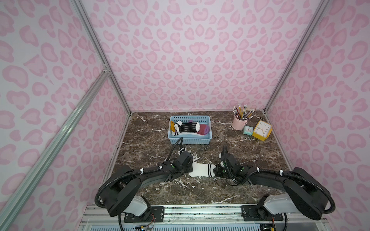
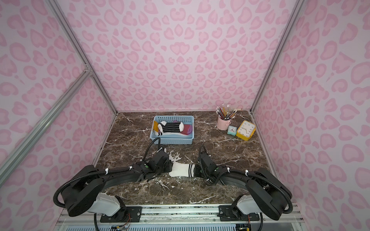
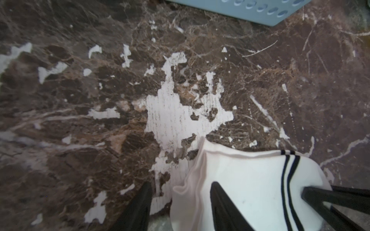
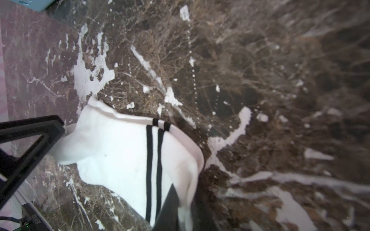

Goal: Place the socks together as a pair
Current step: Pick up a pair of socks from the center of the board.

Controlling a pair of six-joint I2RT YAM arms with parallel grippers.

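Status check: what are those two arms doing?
Left tool open over white sock, plain end. Right tool shut on banded end. In basket: other socks. Nothing blocking.

yellow clock (image 1: 261, 130), hour numerals on dial

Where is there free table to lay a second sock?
Free: the strip between basket and pencil cup; the strip between basket and left wall; the right side in front of the yellow clock and teal clock. Crowded: centre, where left gripper and right gripper meet at the white sock; back right corner.
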